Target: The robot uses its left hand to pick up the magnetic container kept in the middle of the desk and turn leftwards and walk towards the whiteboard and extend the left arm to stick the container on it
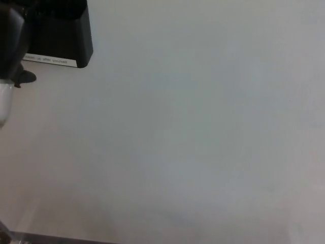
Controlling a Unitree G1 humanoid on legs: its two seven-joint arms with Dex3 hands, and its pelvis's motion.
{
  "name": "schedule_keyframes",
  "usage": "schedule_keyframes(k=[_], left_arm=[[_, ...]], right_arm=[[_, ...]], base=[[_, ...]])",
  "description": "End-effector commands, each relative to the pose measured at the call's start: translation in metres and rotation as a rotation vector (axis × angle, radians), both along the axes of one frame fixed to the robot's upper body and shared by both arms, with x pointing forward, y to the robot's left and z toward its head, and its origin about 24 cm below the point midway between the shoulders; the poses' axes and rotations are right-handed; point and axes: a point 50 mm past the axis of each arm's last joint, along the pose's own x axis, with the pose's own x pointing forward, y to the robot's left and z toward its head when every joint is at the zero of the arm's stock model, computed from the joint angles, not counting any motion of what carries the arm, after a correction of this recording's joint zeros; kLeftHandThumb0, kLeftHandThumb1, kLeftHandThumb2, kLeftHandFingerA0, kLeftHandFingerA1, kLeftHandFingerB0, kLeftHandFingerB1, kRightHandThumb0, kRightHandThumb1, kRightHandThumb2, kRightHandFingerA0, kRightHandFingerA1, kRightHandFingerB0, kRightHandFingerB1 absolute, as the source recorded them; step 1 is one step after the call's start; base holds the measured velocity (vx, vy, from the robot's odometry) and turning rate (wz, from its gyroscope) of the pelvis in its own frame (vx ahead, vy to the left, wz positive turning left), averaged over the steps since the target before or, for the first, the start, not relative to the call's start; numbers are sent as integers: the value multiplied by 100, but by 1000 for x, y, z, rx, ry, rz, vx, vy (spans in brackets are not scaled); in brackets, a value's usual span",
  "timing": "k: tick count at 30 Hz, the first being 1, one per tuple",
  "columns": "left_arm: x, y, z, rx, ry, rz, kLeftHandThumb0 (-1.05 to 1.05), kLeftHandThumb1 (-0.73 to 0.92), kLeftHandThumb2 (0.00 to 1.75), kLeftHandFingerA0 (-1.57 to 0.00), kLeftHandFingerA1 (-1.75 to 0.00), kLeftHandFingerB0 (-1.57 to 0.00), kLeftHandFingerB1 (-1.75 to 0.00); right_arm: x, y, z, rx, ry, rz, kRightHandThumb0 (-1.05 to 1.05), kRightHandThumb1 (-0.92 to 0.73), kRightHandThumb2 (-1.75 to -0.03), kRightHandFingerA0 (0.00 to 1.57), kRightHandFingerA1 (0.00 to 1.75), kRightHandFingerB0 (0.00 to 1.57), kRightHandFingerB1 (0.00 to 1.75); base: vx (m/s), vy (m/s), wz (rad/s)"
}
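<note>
Head view: filled almost wholly by a pale whiteboard [203,132], blank and softly shaded. In the top left corner, black magnetic container [61,30], cut off by the upper edge of the picture, set against the board's surface, slightly tilted. Along its lower edge, a narrow white label strip [51,60] with small print, too blurred to read. Touching the container's left side, black left hand [10,40], mostly out of the picture at the left edge; black on black, so cannot tell whether clasped on the container or merely resting beside it. Just below the hand, a pale grey wrist part [4,104], blurred. Along the bottom left, a thin grey strip [56,238] at the board's lower border.
</note>
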Motion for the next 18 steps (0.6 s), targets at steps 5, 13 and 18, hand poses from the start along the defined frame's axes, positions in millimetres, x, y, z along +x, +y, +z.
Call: schedule_keyframes(k=[5, 13, 18], left_arm=[[-28, -24, -45, -115, 458, 154, -68, 46, 67, 0, 0, 0, 0], [-41, -22, -44, -54, 439, 204, -76, 40, 73, 0, -25, 0, 0], [-47, -20, -39, -42, 394, 239, -75, 38, 71, 0, -27, 0, 0]], right_arm=[[-5, -3, 0, -17, 20, -7, -52, -80, -64, 101, 77, 81, 50], [-7, -5, 4, -20, 0, 19, -53, -81, -64, 99, 75, 81, 51], [-8, -5, 3, -10, 13, 5, -50, -81, -64, 98, 77, 80, 50]], base=[[-25, 0, 8], [-8, 0, 2], [0, 0, 0]])
